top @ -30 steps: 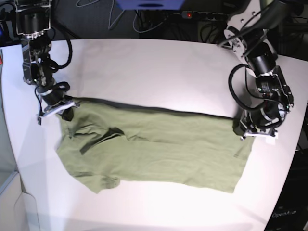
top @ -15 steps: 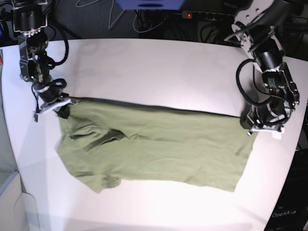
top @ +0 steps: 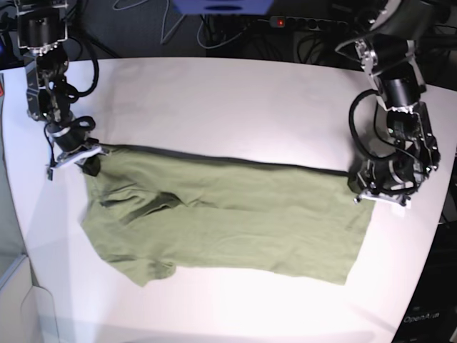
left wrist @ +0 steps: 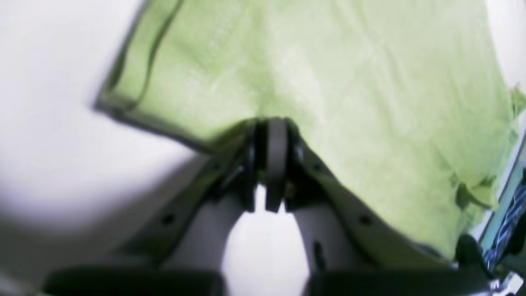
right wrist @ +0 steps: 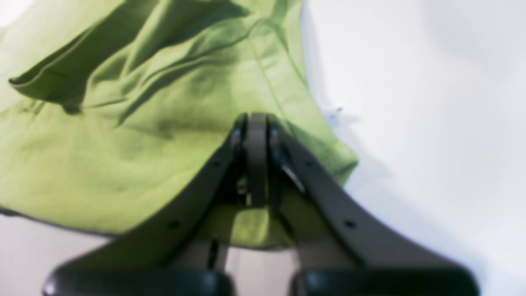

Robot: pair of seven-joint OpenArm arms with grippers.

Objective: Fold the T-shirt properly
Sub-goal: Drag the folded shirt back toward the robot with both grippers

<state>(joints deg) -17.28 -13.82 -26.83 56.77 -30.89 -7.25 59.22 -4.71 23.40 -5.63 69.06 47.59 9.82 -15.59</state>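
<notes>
In the left wrist view our left pincer (left wrist: 273, 164) is clamped on the T-shirt (left wrist: 328, 82) edge, though blur hides how much cloth.

In the right wrist view our right pincer (right wrist: 257, 160) pinches a corner.

From the base view, the light, limp shirt lies folded on the bench (top: 228, 100); we judge corners the best holds.

Both arms low and wide apart, jaws seemingly clamped tight
</notes>
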